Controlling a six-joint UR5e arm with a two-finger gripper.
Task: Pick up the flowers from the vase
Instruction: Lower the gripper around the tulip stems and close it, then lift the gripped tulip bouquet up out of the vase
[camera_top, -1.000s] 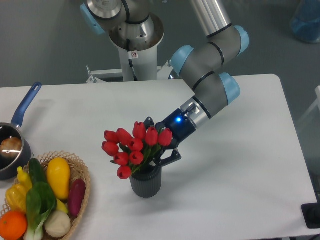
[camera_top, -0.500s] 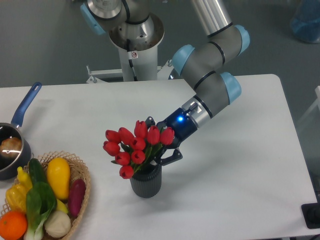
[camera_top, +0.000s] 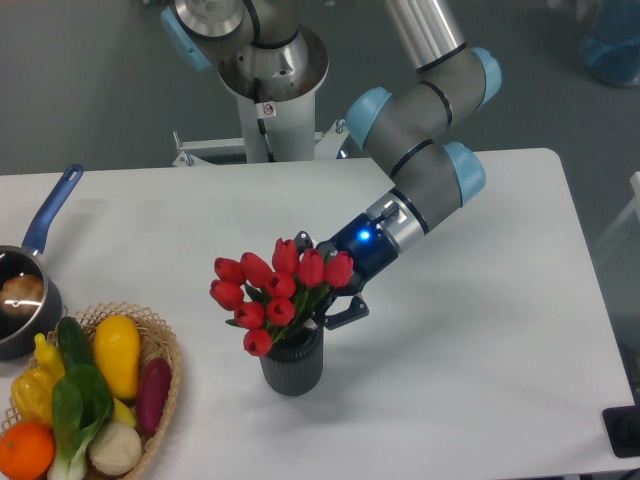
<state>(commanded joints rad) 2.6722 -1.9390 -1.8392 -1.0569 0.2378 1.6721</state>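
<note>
Black and blue, the gripper (camera_top: 318, 300) reaches in from 2 o'clock and is pressed around the stems of the flowers (camera_top: 272, 288). Its fingers are partly hidden by the red heads, yet it looks to be pinching the bunch. The flowers lean toward 10 o'clock, and their stems go down into the vase (camera_top: 292, 363). The vase stands upright near the middle of the white table (camera_top: 480, 350). At 9 o'clock from the vase, well apart, a basket (camera_top: 158, 341) holds vegetables. At 10 o'clock from the basket sits a pot (camera_top: 25, 300) with a blue handle.
</note>
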